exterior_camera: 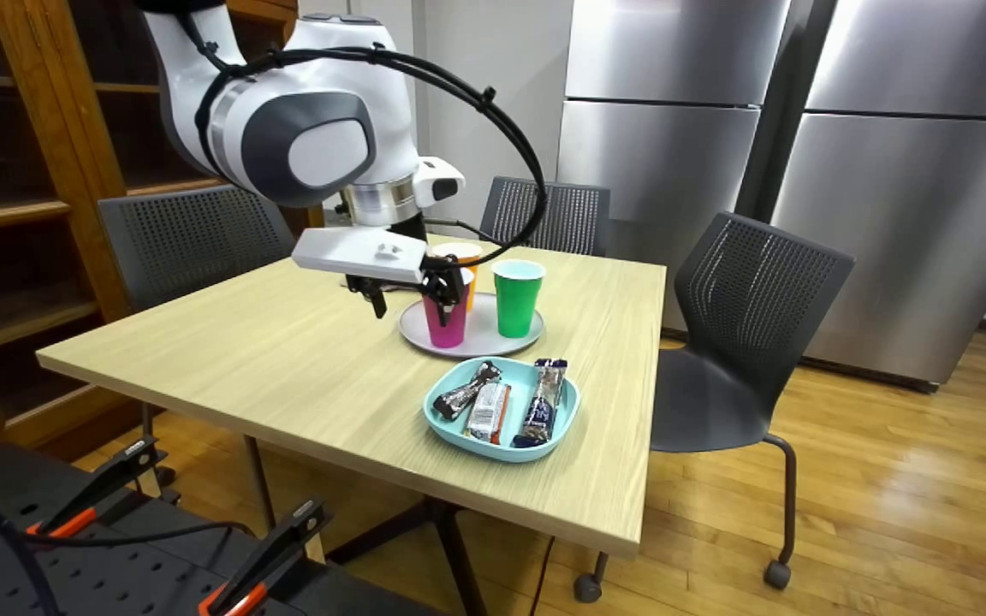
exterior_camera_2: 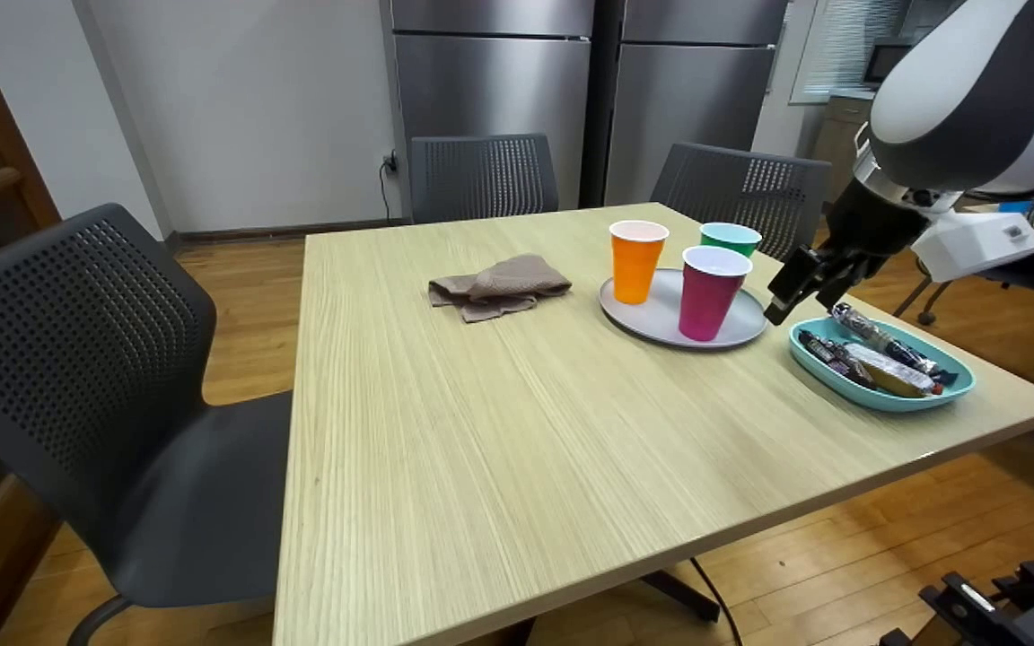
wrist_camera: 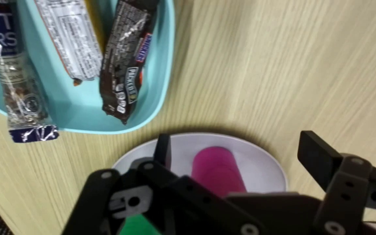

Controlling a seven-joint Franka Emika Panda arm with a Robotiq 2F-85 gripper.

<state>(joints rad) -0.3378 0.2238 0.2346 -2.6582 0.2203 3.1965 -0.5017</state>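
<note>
One magenta cup (wrist_camera: 218, 171) partly hidden in wrist view, tool (wrist_camera: 238, 151) spread wide, blue tray (wrist_camera: 157, 78) cut off

Both exterior views: farther off, above counter (exterior_camera_2: 445, 431) level, looking slantwise down across it toward fridges (exterior_camera: 664, 180). Wrist view: close, looking steeply down past claw (wrist_camera: 234, 141). All views share tray (wrist_camera: 77, 114), plate (wrist_camera: 259, 163); exterior ones also arm (exterior_camera: 330, 137).
</note>
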